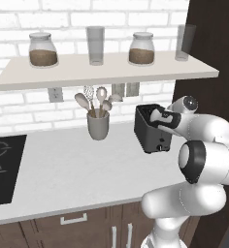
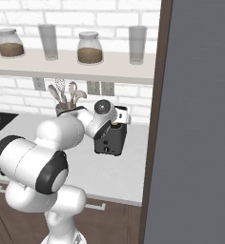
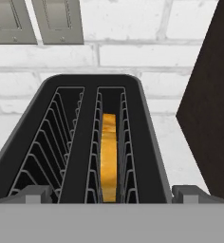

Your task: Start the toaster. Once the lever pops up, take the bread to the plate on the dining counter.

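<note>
Left base view: hob (image 1: 2, 167) at far left edge of worktop (image 1: 77, 169); cup (image 1: 98, 125) of utensils by the brick wall; toaster (image 1: 150, 131) right of it, near the dark panel. Above, shelf (image 1: 106, 70) with jars and glasses. Hand view: looking down into toaster (image 3: 85, 142), left slot bare, bread (image 3: 109, 156) standing on edge in right slot. Gripper (image 3: 111, 194) poised just above toaster's near edge, jaws spread wide, tips (image 3: 33, 193) either side, pinching nothing.
</note>
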